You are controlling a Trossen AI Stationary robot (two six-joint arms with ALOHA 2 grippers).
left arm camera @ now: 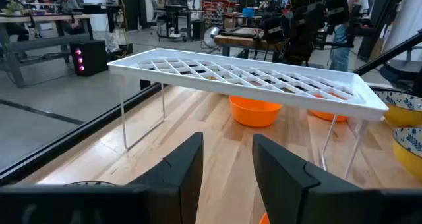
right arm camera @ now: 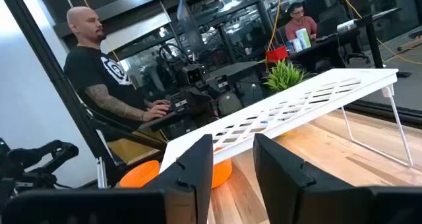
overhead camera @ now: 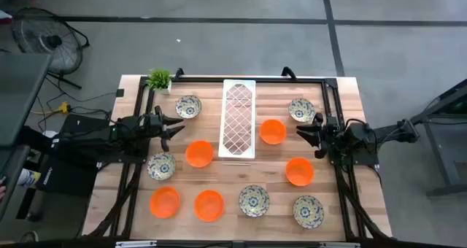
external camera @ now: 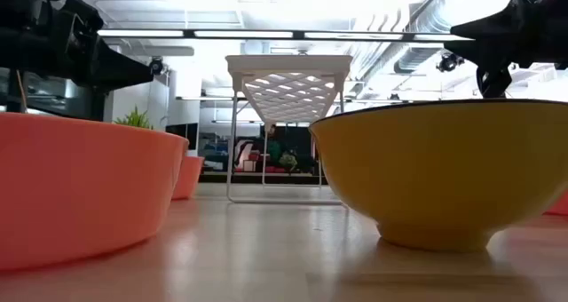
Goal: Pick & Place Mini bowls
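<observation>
Several mini bowls stand upright on the wooden table (overhead camera: pixel 343 87). The orange ones include one (overhead camera: pixel 198 153) near my left gripper and two (overhead camera: pixel 272 130) (overhead camera: pixel 299 171) near my right gripper. Patterned cream ones stand at the far left (overhead camera: pixel 188 106), the far right (overhead camera: pixel 300 109) and along the near side (overhead camera: pixel 254 200). My left gripper (overhead camera: pixel 175 125) (left arm camera: pixel 227 165) hovers left of the white rack, open with nothing between its fingers. My right gripper (overhead camera: pixel 303 131) (right arm camera: pixel 234 165) hovers right of the rack, also open and holding nothing. Both point level toward the rack.
A white lattice rack (overhead camera: pixel 238 119) on thin wire legs stands in the table's middle, between the two grippers. A small green potted plant (overhead camera: pixel 159 79) sits at the far left corner. A black frame (overhead camera: pixel 321 79) runs round the table. A person (right arm camera: pixel 99 79) sits beyond the table's left side.
</observation>
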